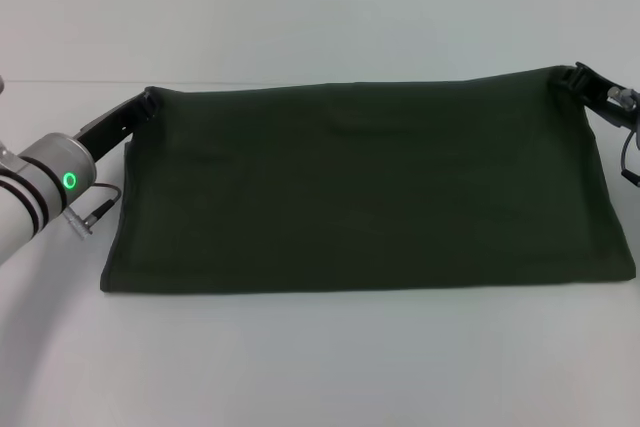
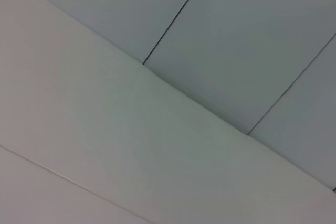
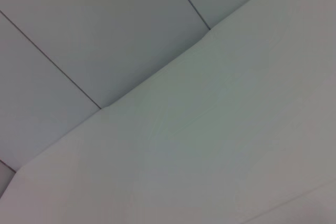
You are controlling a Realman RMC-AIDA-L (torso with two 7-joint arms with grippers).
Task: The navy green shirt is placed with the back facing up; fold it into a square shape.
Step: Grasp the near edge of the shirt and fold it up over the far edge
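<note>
Navy green shirt: spread on the white table, long axis running left to right, far edge raised.
Left gripper: at the shirt's far left corner, apparently pinching it.
Right gripper: at the far right corner, likewise.
Both arms are equally near; near hem lies toward the robot.

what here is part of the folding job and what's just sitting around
Part of the job:
- navy green shirt, lying in a wide band
- left pincer at its far left corner
- right pincer at its far right corner

Just there:
- white table
- panelled wall behind
</note>
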